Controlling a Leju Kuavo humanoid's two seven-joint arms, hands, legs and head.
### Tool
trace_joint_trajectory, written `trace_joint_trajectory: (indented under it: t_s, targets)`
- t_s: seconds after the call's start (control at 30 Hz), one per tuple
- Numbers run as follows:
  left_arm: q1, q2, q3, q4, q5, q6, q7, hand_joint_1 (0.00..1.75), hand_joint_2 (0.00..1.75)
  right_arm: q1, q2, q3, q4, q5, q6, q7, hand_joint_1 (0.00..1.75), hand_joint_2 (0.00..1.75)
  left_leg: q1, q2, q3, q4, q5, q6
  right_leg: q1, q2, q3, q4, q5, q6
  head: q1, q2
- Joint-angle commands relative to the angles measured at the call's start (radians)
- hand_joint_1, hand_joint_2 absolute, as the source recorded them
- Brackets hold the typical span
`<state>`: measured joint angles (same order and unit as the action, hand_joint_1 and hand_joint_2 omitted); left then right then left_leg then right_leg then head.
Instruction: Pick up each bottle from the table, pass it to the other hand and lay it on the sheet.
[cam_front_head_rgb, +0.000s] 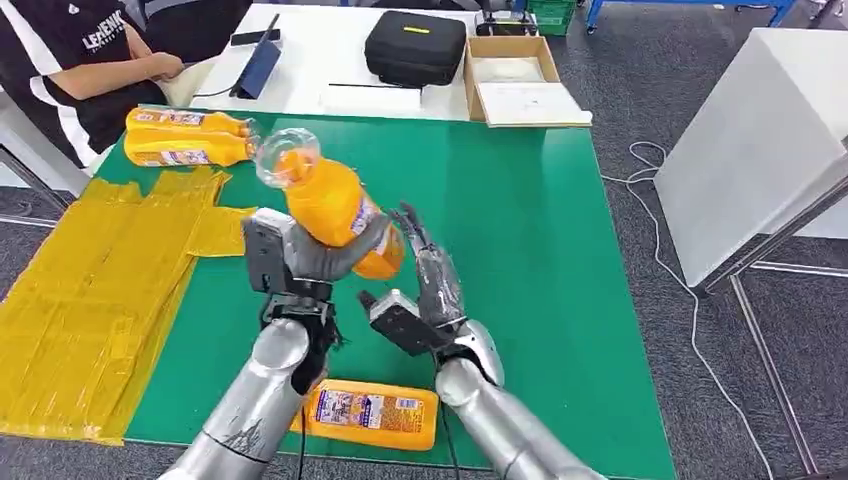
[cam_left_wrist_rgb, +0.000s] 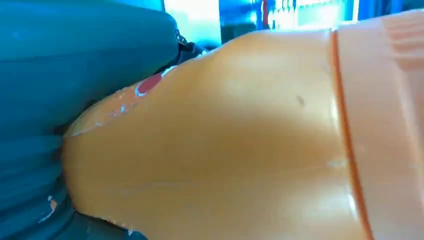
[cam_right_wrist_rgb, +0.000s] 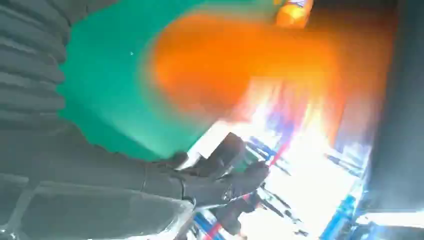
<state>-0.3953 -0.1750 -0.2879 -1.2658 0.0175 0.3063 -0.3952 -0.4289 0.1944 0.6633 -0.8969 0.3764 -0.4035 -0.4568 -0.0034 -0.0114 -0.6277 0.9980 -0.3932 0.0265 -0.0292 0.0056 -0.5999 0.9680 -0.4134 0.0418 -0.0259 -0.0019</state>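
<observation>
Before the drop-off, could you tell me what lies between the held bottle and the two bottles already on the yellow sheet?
Head view: only bare green table separates the held bottle from the two bottles.

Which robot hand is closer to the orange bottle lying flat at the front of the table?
Right. The left hand holds another bottle up above the lying bottle; the right hand hangs open, slightly further right.
</observation>
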Motion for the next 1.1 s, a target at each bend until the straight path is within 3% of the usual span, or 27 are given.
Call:
trace_joint_trajectory:
  t_s: [0.03, 0.83, 0.97, 1.1]
  targets:
    - [0.066, 0.081, 0.161, -0.138, -0.015, -0.034, -0.013, 1.75, 1.75, 0.166, -0.175, -0.141, -0.523, -0.176, 0.024, -0.050, 0.00, 1.75, 0.001, -0.001, 0.003, 0.001, -0.002, -0.002, 0.002, -0.002, 0.004, 0.000, -0.002, -0.003, 0.000, 0.000]
    - [0.060, 0.074, 0.153, -0.132, -0.021, -0.035, -0.011, 1.75, 1.75, 0.155, -0.161, -0.134, -0.487, -0.177, 0.015, -0.069, 0.00, 1.75, 0.001, 0.002, 0.004, 0.001, -0.002, -0.002, 0.002, 0.000, 0.004, 0.000, -0.002, -0.004, 0.000, 0.000]
    - [0.123, 0.111, 0.193, -0.224, -0.019, -0.009, -0.028, 1.75, 1.75, 0.228, -0.178, -0.189, -0.550, -0.269, -0.064, -0.143, 0.00, 1.75, 0.001, 0.002, 0.003, 0.000, -0.002, -0.002, 0.001, 0.000, 0.004, -0.001, -0.001, -0.003, 0.000, 0.000]
    - [0.135, 0.135, 0.240, -0.239, 0.003, -0.015, -0.034, 1.75, 1.75, 0.276, -0.186, -0.228, -0.612, -0.313, -0.068, -0.180, 0.00, 1.75, 0.001, 0.002, 0.005, 0.000, -0.003, -0.002, 0.001, 0.001, 0.005, -0.001, -0.002, -0.003, 0.000, 0.000]
